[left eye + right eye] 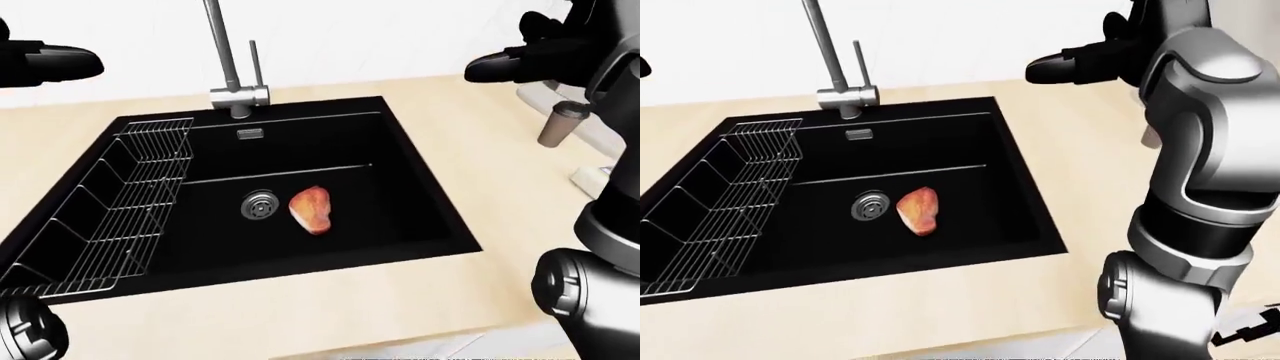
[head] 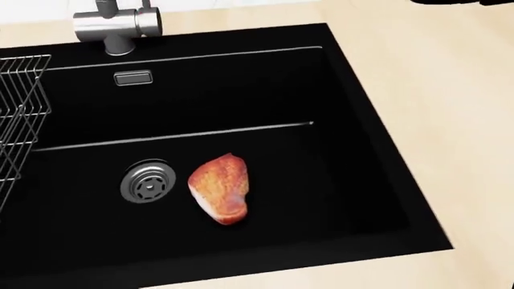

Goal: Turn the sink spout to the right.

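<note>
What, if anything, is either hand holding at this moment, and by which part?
Nothing is held. The left hand and the right hand both hang in the air above the counter, apart from the faucet; neither touches anything.
</note>
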